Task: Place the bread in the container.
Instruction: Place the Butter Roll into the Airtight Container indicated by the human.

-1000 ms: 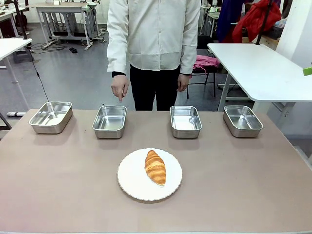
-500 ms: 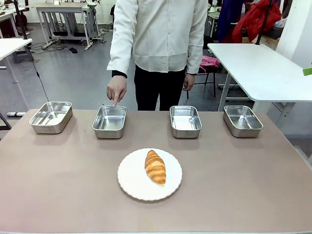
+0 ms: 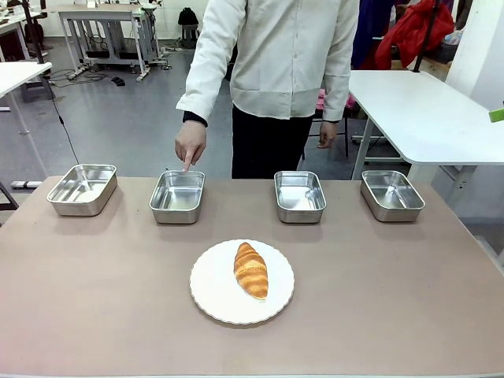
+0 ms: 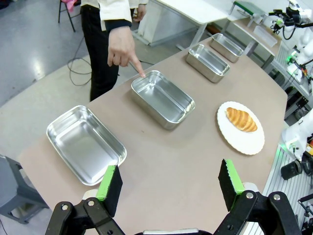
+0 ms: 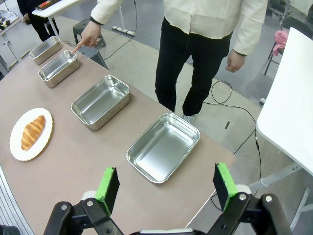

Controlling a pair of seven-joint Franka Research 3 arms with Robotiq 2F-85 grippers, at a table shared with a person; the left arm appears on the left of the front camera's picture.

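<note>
A workshop floor with white benches lies behind a brown table (image 3: 94, 315). Four steel pans stand in a row along its far edge. The container (image 3: 177, 197) is second from the left edge, and the other pans (image 3: 299, 196) are spaced out to either side. A person stands at the far edge, one hand (image 3: 190, 144) pointing a forefinger down at the container's far rim.

The bread (image 3: 250, 270) lies on a white plate (image 3: 213, 295) midway between the left and right edges, closer to the near edge, well apart from the pans. Its long axis runs nearly from far edge to near edge. The narrow far tip leans slightly left and the near end slightly right.

The left gripper (image 4: 169, 164) hangs above the left end with jaws spread wide, nothing between them. The right gripper (image 5: 166, 169) hangs over the right end, likewise spread and empty.
</note>
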